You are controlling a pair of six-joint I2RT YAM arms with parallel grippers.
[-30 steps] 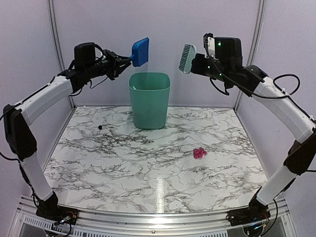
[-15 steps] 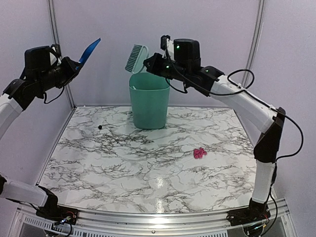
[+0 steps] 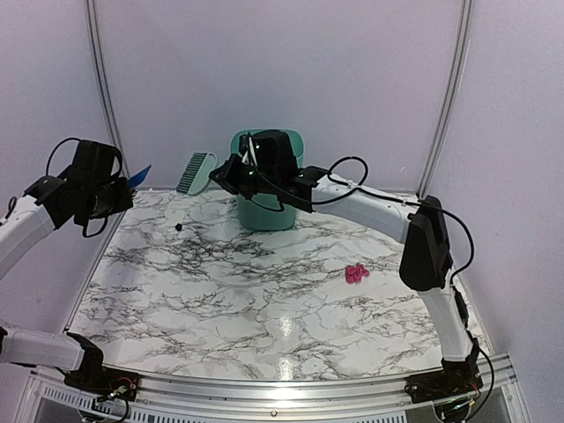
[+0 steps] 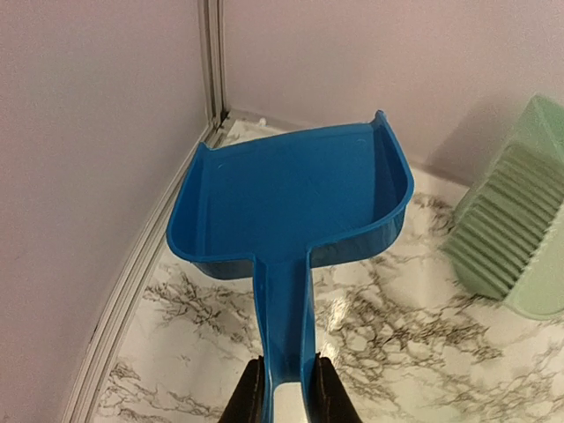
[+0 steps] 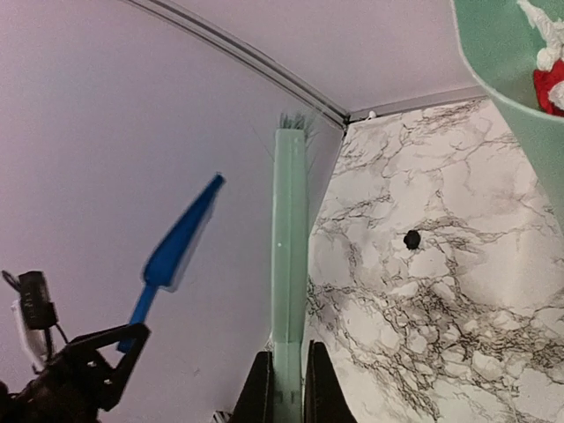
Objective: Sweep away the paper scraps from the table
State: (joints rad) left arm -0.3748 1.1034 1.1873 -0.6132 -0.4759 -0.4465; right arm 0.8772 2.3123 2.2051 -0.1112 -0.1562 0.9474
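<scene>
A pink scrap (image 3: 357, 273) lies on the worktop (image 3: 264, 308), right of centre in the overhead view and well apart from everything else. A small black scrap (image 3: 179, 227) lies on the marble at the left, towards the back. The right wrist view shows the same black scrap (image 5: 411, 238) alone on bare marble. More paper scraps (image 5: 545, 86), red and white, sit inside the green bin (image 3: 269, 214), whose rim fills the upper right corner of the right wrist view. The bin stands upright at the back centre of the worktop, close to the rear wall.

Across the front of the bin's rim reaches the right arm. The right pincer (image 3: 226, 174) is clamped on the handle of a pale green brush (image 3: 196, 172), held in the air just left of the bin. In the right wrist view its two fingers press the handle from both sides at the bottom centre, and the brush runs straight up the middle of the frame.

At the left edge of the overhead view, the left pincer (image 3: 122, 187) is clamped on the handle of a blue dustpan (image 3: 139, 175), of which only a corner shows there. The left wrist view shows the fingers tight against the handle's sides. The dustpan (image 4: 300, 194) is open side up above the worktop's back left corner, where a metal rail (image 4: 211, 62) meets the wall. The brush (image 4: 515, 238) sits at that frame's right edge, apart from the dustpan.
</scene>
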